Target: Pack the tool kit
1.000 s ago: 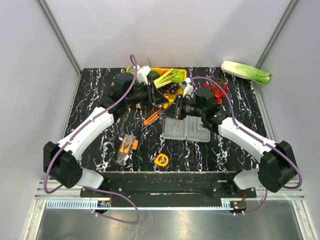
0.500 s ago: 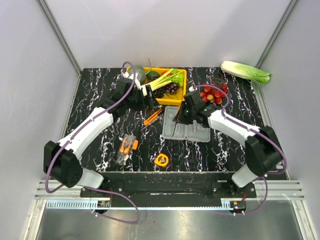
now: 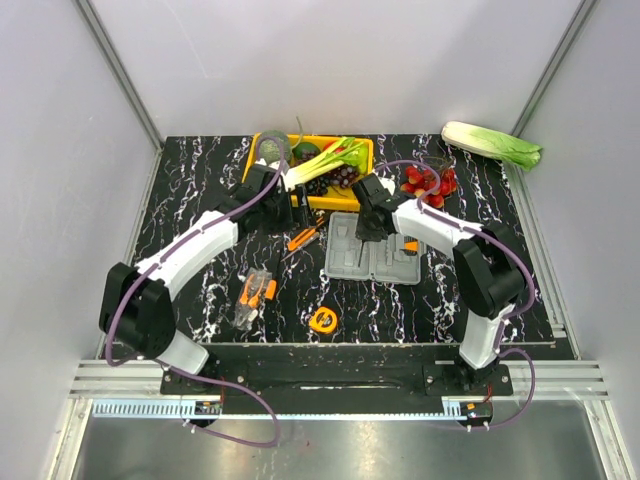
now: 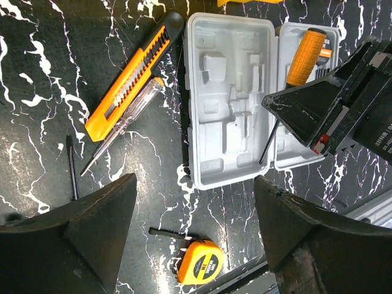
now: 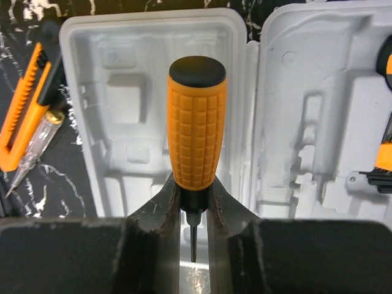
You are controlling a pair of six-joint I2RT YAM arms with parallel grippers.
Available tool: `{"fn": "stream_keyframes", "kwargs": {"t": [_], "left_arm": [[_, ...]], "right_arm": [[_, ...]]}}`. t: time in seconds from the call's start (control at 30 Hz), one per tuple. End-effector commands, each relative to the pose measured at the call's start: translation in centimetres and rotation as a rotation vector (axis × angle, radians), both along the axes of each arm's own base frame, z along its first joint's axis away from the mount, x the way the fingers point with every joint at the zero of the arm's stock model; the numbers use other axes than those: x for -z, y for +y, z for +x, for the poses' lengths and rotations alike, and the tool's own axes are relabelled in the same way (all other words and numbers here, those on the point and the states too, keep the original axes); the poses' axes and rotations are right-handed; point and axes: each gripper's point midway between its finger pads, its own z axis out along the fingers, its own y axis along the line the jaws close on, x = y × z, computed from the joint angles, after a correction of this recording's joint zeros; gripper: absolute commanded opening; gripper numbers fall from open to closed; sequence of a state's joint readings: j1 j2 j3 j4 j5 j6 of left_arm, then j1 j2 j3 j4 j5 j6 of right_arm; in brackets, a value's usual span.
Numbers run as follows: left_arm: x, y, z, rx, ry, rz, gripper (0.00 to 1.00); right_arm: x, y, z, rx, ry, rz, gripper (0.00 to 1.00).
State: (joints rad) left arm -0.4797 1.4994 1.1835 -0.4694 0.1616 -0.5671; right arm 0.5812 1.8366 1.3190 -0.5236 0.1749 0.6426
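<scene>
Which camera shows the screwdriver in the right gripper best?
Right wrist: the screwdriver fills the frame, its neck clamped in the right gripper. Left wrist shows its whole length over the case. Top external shows it only as a tiny sliver.

Bright even overhead light, soft shadows, near jaws blurred

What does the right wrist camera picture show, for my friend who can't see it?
The right gripper pinches an orange-handled screwdriver by its black neck, with the handle pointing away, above the open grey case and its moulded slots. An orange utility knife and a clear tester pen lie beside the case on the left.
</scene>
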Motion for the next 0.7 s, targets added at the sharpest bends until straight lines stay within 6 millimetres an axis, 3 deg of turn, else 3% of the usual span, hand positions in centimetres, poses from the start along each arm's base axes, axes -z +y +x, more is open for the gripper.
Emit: {"fn": "stream_keyframes", "kwargs": {"t": [0.0, 0.37, 0.67], "left_arm": [[0.7, -0.9, 0.3, 0.042, 0.003, -0.022, 0.8], [1.4, -1.4, 0.3, 0.062, 0.024, -0.025, 0.78], [2.0, -1.4, 0.2, 0.067, 0.041, -0.021, 0.77]], "right_arm": [[-0.4, -1.0, 1.8, 0.003, -0.038, -0.067, 0.0], [0.5, 0.3, 2.9, -0.029, -0.024, -0.057, 0.0], [2.4, 1.0, 2.2, -0.026, 0.044, -0.028, 0.0]]}}
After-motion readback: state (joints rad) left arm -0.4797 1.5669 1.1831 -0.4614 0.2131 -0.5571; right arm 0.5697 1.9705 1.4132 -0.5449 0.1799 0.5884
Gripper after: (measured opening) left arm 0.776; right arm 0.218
